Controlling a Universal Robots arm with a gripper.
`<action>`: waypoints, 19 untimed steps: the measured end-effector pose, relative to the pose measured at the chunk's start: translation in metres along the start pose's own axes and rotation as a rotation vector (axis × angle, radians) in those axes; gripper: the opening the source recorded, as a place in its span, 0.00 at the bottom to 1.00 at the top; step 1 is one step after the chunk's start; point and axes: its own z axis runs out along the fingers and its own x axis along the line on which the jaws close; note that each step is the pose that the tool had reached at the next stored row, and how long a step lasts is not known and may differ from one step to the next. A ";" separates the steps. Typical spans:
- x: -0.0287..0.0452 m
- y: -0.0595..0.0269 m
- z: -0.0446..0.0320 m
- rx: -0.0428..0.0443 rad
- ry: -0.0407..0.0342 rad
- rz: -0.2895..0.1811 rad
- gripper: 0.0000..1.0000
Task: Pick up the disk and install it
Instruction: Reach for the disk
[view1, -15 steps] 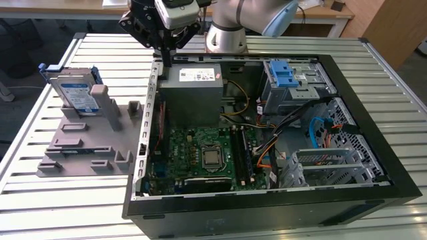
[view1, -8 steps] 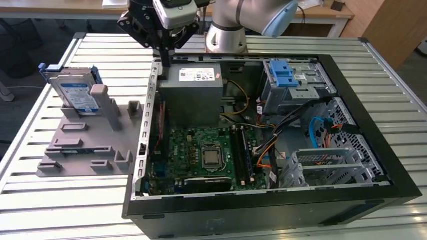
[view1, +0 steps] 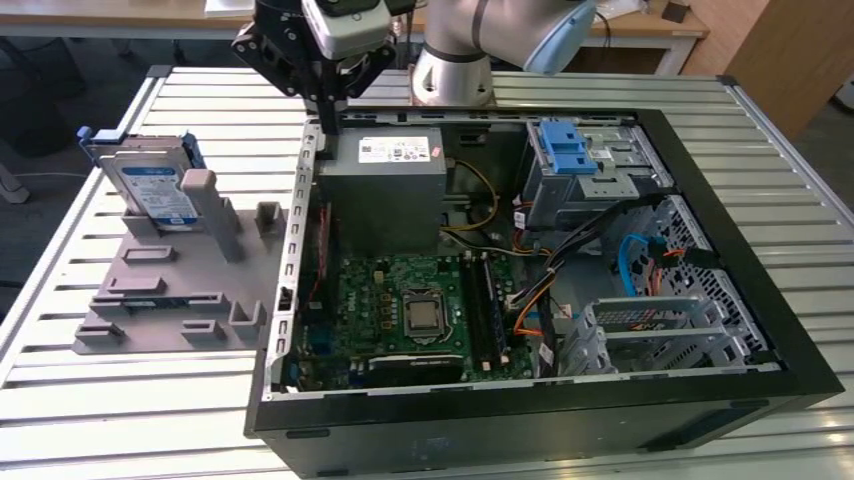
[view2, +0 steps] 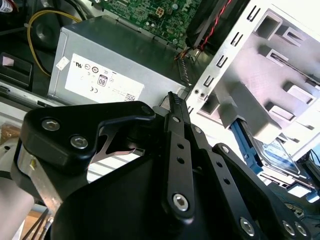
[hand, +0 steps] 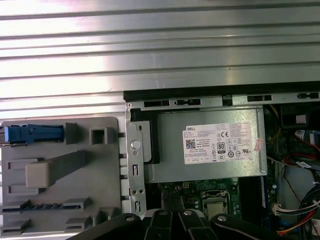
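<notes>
Surface: a slatted metal table (view1: 134, 420) carries an open computer case (view1: 534, 430) across its middle. A grey holder (view1: 160, 300) lies beside the case, toward the table's edge at the exterior view's left.
Disk (view1: 150, 190): it stands on edge in the holder's far slot, near the table's far corner at the exterior view's left. It has blue rails round it and is untouched.
Gripper (view1: 326, 118): it hangs over the case's far wall, above the corner of the power supply (view1: 387, 190) and well apart from the disk. Its fingers are pressed together with nothing between them.
Step in hand: judged to be the reach for the disk; the pick-up is not yet done.
Doing it well: spread the fingers before descending and centre them over the disk's top edge. Clamp the flat faces rather than the blue rails. Lift straight up so the disk clears the holder's post (view1: 200, 195).
Risk: a skewed grasp would likely jam the disk in its slot.
</notes>
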 end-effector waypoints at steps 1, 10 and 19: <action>0.0003 0.0000 0.0000 0.0000 0.0000 0.000 0.11; 0.0036 -0.0003 0.0003 0.0001 0.0003 0.000 0.11; 0.0075 -0.0006 0.0006 0.0001 0.0003 0.000 0.11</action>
